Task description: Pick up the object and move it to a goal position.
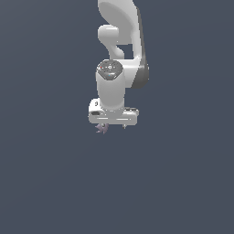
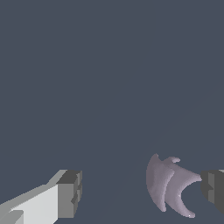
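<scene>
The object (image 2: 169, 187) is a small mauve-purple lump with curved, spiky edges. In the wrist view it sits between the two dark fingertips of my gripper (image 2: 142, 192), close to one fingertip (image 2: 213, 190) and well apart from the other (image 2: 70, 194). The gripper is open, with a wide gap on one side of the object. In the exterior view the white gripper (image 1: 113, 125) hangs below the arm, and the object (image 1: 102, 129) peeks out under the hand's end toward the exterior view's left. I cannot tell whether the near fingertip touches the object.
The white arm (image 1: 119, 45) rises from the hand toward the top of the exterior view. A plain dark grey-blue surface (image 1: 55, 183) fills everything around it. No other objects or edges show.
</scene>
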You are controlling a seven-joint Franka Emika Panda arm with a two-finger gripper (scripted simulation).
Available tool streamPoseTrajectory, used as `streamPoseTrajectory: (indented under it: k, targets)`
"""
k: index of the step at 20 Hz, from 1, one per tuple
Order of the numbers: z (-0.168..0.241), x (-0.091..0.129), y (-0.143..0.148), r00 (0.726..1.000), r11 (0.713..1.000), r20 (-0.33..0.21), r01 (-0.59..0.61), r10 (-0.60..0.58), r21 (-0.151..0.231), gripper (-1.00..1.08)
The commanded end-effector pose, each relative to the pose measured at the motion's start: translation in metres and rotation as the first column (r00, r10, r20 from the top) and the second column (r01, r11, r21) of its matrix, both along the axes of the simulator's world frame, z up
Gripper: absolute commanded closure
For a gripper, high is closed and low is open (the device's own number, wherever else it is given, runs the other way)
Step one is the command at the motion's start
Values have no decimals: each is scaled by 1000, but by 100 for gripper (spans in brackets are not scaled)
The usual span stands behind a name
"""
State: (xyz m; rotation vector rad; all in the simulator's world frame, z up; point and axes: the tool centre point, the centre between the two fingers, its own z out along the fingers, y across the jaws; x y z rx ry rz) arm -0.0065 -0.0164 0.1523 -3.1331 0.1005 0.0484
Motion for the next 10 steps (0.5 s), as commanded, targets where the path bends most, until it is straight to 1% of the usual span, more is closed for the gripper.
streamPoseTrajectory:
  k: [1, 10]
  targets:
    - [0, 0, 0, 1000, 1000, 0, 0, 0, 0, -92]
    - [11, 0, 9, 1000, 1000, 3, -10, 10, 28, -92]
